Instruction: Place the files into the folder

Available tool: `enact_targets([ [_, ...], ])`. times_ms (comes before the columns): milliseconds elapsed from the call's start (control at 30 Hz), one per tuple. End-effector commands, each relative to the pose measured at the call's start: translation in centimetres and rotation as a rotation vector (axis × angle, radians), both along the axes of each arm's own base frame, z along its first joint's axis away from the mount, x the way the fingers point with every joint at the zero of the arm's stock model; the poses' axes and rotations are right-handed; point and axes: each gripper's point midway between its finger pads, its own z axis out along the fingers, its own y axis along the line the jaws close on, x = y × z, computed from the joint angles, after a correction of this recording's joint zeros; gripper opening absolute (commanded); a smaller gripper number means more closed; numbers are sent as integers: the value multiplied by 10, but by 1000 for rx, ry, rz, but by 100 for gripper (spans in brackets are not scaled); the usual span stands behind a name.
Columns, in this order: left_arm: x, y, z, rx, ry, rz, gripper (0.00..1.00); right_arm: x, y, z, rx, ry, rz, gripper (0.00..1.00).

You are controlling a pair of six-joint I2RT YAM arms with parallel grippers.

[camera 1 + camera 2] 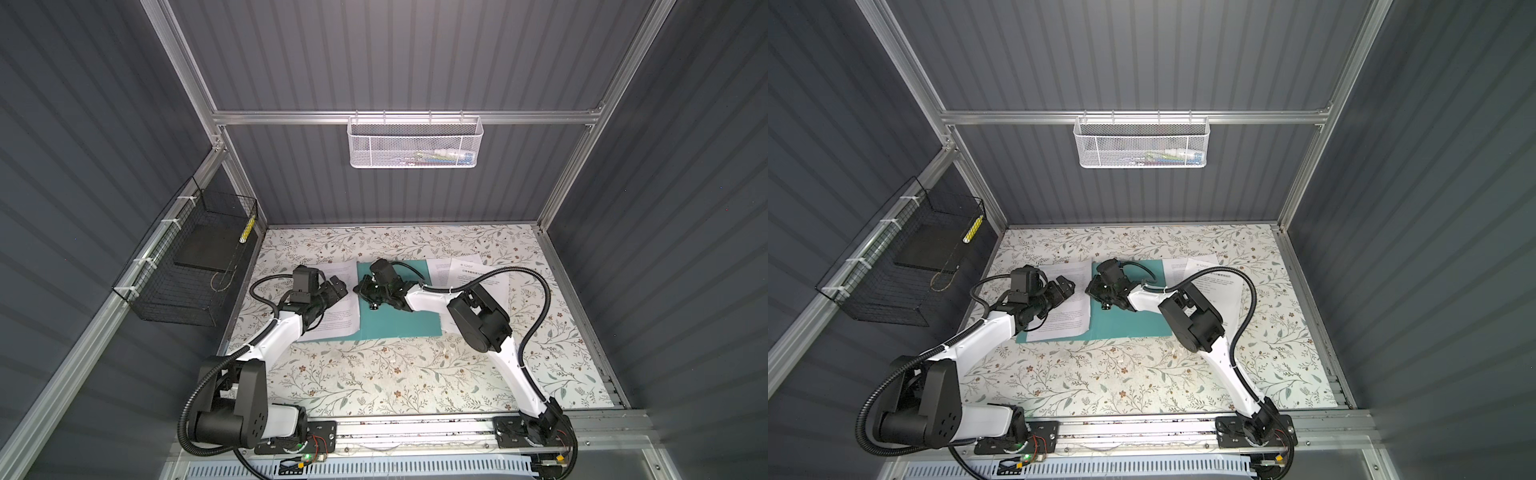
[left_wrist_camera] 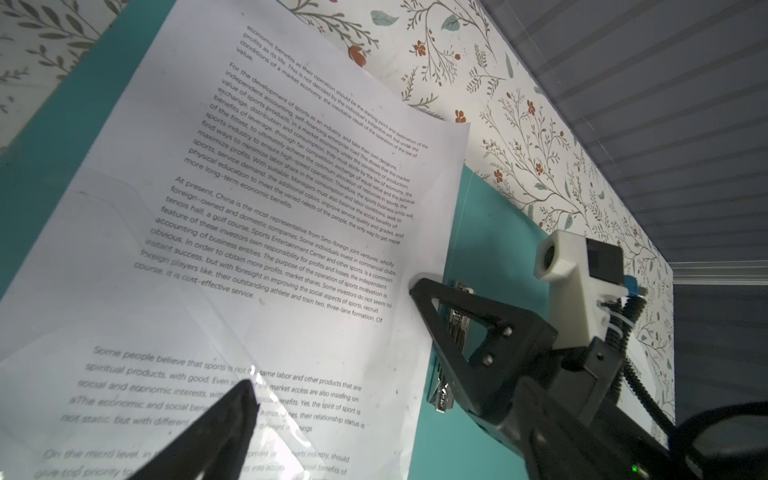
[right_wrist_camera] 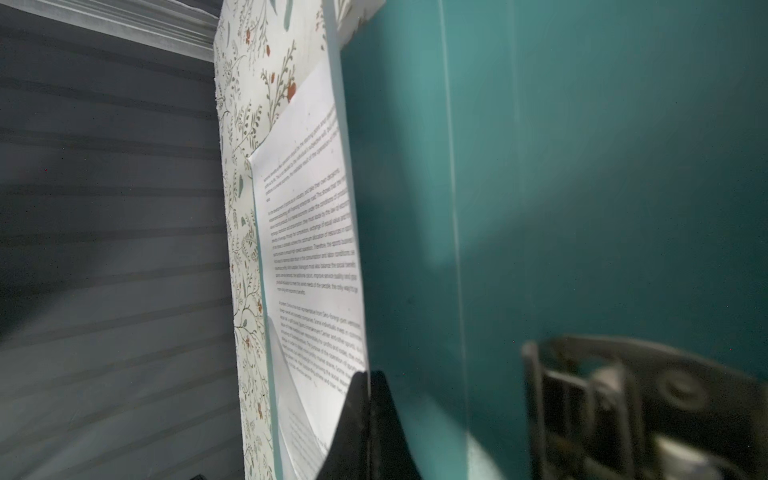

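The left gripper (image 1: 336, 288), fingers wide, hangs low over the white printed paper sheet (image 1: 338, 322) on the nine o'clock half of the open thin teal-green folder (image 1: 399, 322). The right gripper (image 1: 357, 289), fingers pressed together on that sheet's right edge, points at the spine. Further white printed sheets (image 1: 496, 282) lie outside the folder at two o'clock, and a sideways push could slide or crease the near sheet, which looks unclamped by the metal clip.

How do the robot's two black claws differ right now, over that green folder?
The left gripper has its jaws wide open; the right gripper has them shut to a single point. The left gripper is over the printed sheet, while the right gripper's tip sits at that sheet's edge, beside the metal clip. Both are black and reach over the open teal folder.
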Motion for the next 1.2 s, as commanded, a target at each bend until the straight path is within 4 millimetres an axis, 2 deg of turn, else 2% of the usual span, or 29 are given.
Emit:
enact_targets([
  [0, -6, 7, 1, 14, 6, 11, 97, 18, -5, 6, 0, -13, -61, 0],
  [233, -7, 10, 5, 29, -1, 11, 97, 29, -1, 8, 1, -10, -83, 0],
  [800, -12, 12, 0, 29, 6, 14, 97, 13, 12, -10, -18, 22, -25, 0],
  [1167, -13, 14, -4, 33, 13, 22, 97, 12, 19, -4, -29, -20, 33, 0],
])
